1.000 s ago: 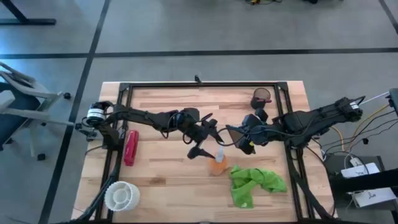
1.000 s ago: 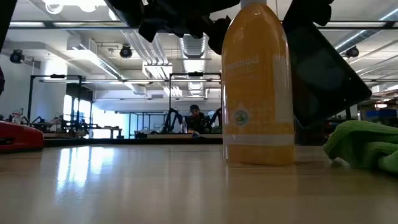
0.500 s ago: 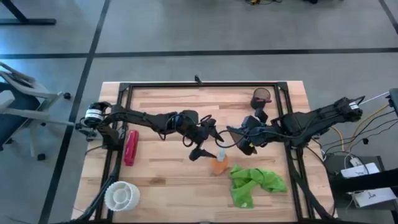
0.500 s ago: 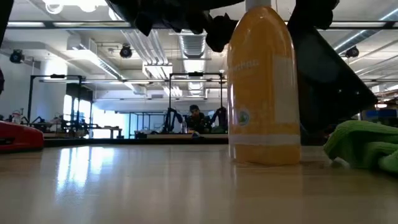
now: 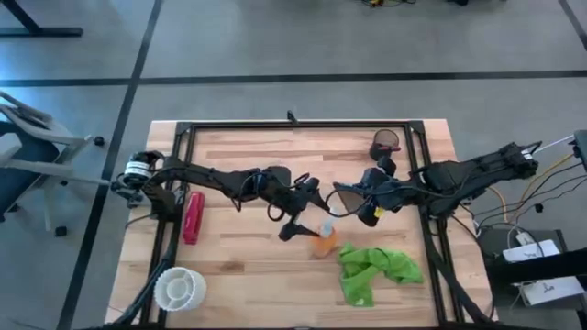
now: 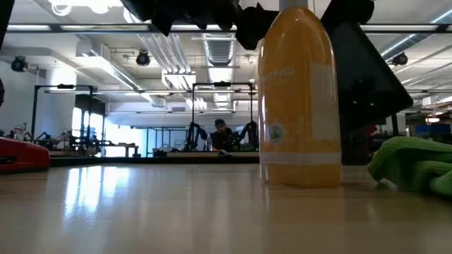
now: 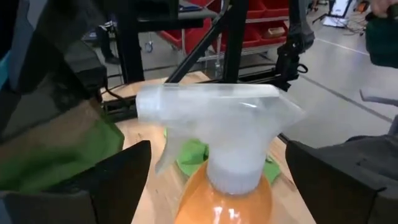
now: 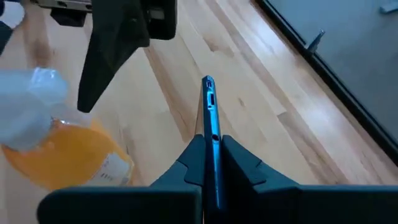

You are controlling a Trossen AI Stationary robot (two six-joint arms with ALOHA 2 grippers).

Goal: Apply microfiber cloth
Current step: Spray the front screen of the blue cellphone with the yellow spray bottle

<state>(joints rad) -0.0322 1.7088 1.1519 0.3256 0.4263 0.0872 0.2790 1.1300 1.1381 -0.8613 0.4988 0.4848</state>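
Staying by the bottle (image 5: pixel 321 242), the left gripper (image 5: pixel 292 225) hangs open just beside it. Right gripper (image 5: pixel 363 209) pinches a tablet (image 8: pixel 210 124) edgewise; cloth (image 5: pixel 374 271) lies past the bottle.

Soft green microfiber cloth (image 5: pixel 376 271), pale wooden table (image 5: pixel 238 266), glossy plastic spray bottle (image 6: pixel 299 99)

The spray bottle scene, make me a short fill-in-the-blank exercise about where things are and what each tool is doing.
1. The right tool is shut on the thin dark ____, held edge-on.
2. The orange spray bottle stands ____ on the wooden table.
3. The left tool is ____, one finger on either side of the bottle's white trigger head.
4. The microfiber cloth lies untouched on the table, and its colour is ____.

Missing words: tablet; upright; open; green
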